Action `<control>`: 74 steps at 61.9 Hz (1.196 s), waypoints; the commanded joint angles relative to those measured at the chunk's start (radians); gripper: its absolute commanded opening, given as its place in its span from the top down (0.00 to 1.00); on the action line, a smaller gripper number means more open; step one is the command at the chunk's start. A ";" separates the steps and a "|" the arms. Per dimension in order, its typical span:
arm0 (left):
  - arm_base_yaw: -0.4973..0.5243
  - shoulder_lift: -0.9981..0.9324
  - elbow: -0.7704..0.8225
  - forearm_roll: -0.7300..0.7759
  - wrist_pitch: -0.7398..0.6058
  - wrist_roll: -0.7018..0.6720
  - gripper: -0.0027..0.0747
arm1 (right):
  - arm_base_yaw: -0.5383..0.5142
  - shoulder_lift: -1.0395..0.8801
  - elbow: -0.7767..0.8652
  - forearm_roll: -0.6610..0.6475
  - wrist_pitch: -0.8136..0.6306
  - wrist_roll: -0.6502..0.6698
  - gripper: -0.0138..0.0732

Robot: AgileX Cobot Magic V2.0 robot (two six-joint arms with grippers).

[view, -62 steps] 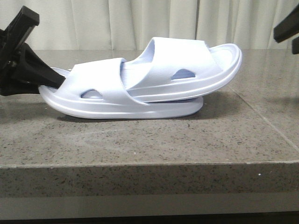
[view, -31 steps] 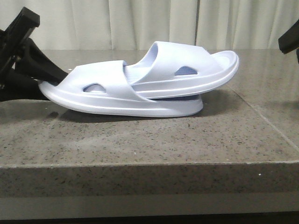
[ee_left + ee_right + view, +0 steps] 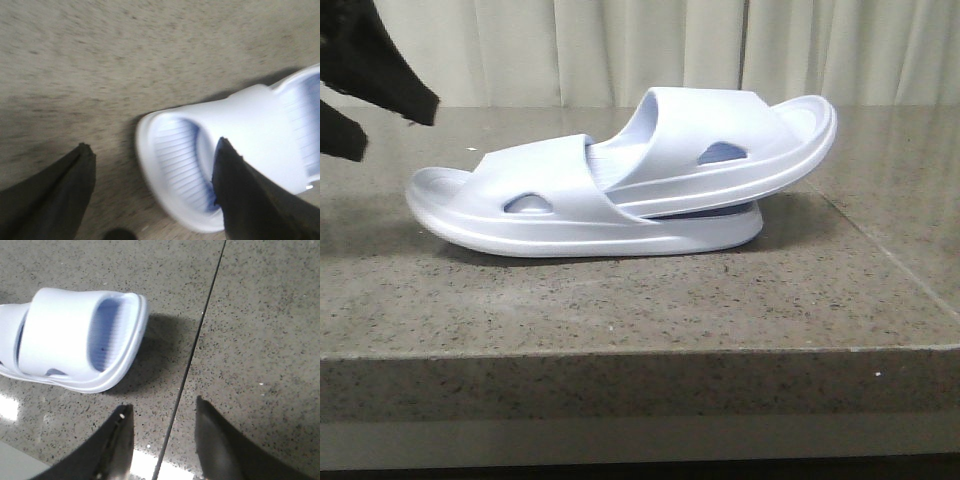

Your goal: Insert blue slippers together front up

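**Asker:** Front view first: where are the blue slippers (image 3: 620, 180)?

**Onlooker:** They lie nested on the grey speckled stone bench (image 3: 620, 300). The lower slipper (image 3: 520, 215) rests flat. The upper slipper (image 3: 740, 140) has one end pushed under the lower one's strap, and its far end tilts up off the sole.

**Asker:** And the grippers?

**Onlooker:** The left gripper (image 3: 150, 192) hangs above the lower slipper's free end with its fingers (image 3: 50, 195) spread apart, grasping nothing. The right gripper (image 3: 160, 440) is likewise released, over bare bench just beside the upper slipper's raised end. It is out of the front view.

**Asker:** Which step is this?

**Onlooker:** I judge the insertion all but done, with both arms clear. If anything remains, the next move calls for pressing the upper slipper deeper so it sits level, while steadying the lower one against sliding.
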 commanded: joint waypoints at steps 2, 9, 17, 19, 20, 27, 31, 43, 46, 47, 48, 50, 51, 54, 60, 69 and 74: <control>0.005 -0.105 -0.087 0.291 0.030 -0.233 0.33 | 0.048 -0.049 -0.099 -0.092 0.048 0.115 0.46; 0.004 -0.205 -0.112 0.526 0.097 -0.396 0.33 | 0.151 -0.076 -0.145 -0.274 0.086 0.248 0.46; 0.004 -0.337 -0.103 0.681 0.174 -0.481 0.33 | 0.270 -0.119 -0.150 -0.501 0.115 0.406 0.46; 0.004 -0.373 -0.098 0.707 0.188 -0.489 0.33 | 0.285 -0.130 -0.148 -0.551 0.129 0.448 0.46; 0.004 -0.389 -0.095 0.721 0.195 -0.494 0.33 | 0.291 -0.137 -0.147 -0.568 0.135 0.462 0.46; 0.004 -0.502 -0.056 0.772 0.221 -0.527 0.33 | 0.305 -0.189 -0.122 -0.629 0.170 0.521 0.46; 0.004 -0.564 -0.028 0.782 0.221 -0.540 0.33 | 0.305 -0.222 -0.097 -0.630 0.171 0.534 0.46; 0.004 -0.722 0.069 0.789 0.221 -0.540 0.33 | 0.305 -0.363 0.013 -0.629 0.136 0.560 0.46; 0.004 -0.748 0.085 0.795 0.219 -0.540 0.33 | 0.305 -0.391 0.032 -0.629 0.131 0.560 0.46; 0.004 -0.758 0.090 0.798 0.219 -0.540 0.33 | 0.305 -0.399 0.038 -0.629 0.129 0.560 0.46; 0.004 -0.764 0.094 0.800 0.219 -0.540 0.33 | 0.305 -0.411 0.043 -0.629 0.128 0.560 0.46; 0.004 -0.774 0.104 0.803 0.219 -0.540 0.33 | 0.305 -0.426 0.054 -0.629 0.125 0.560 0.46; 0.004 -0.778 0.108 0.803 0.217 -0.540 0.33 | 0.305 -0.433 0.057 -0.629 0.123 0.560 0.46; 0.004 -0.790 0.118 0.805 0.212 -0.540 0.33 | 0.305 -0.451 0.065 -0.629 0.121 0.560 0.46; 0.004 -0.793 0.137 0.805 0.195 -0.540 0.33 | 0.305 -0.479 0.069 -0.629 0.111 0.560 0.46; 0.004 -0.793 0.159 0.803 0.166 -0.540 0.45 | 0.305 -0.487 0.069 -0.629 0.101 0.560 0.59; 0.004 -0.793 0.172 0.796 0.154 -0.540 0.56 | 0.305 -0.487 0.070 -0.629 0.101 0.560 0.70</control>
